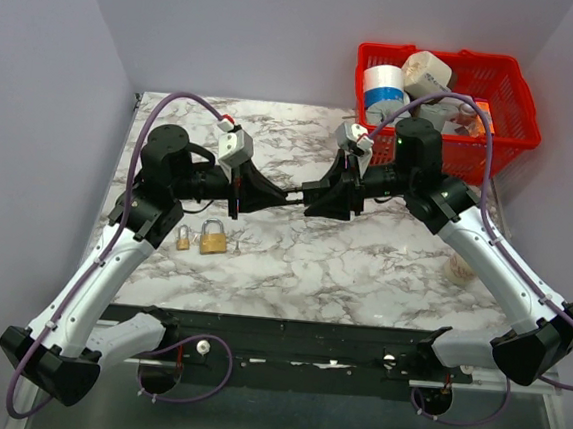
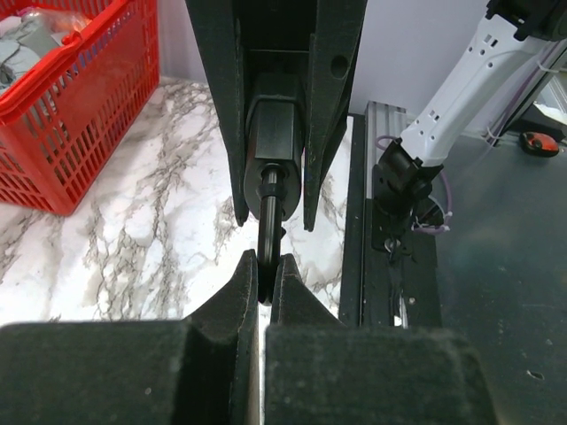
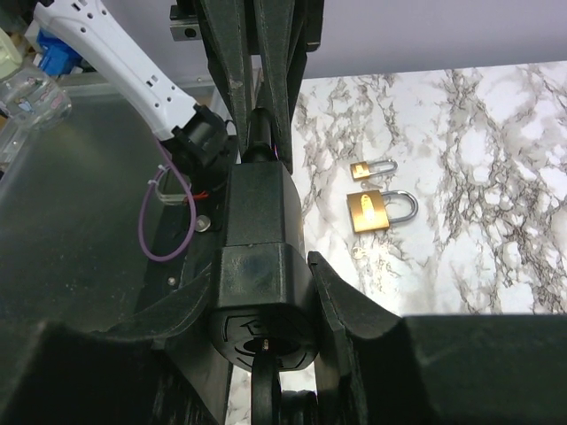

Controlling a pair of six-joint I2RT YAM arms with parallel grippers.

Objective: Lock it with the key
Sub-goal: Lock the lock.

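Risk first, from overhead: left arm (image 1: 113,250) and right arm (image 1: 484,247) are reaching level and meeting mid-air over the table (image 1: 362,271); any skew between them is threatening a jam or a slip. Left wrist: left gripper (image 2: 266,266) is pinching the shackle (image 2: 268,221) tight. Right wrist: right gripper (image 3: 261,301) is clamping the black padlock (image 3: 257,212); the key (image 3: 264,394) seems to be sitting in its keyhole, half hidden.

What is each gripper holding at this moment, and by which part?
The right gripper clamps the black padlock by its body; the left gripper pinches the same lock's shackle between its fingers.
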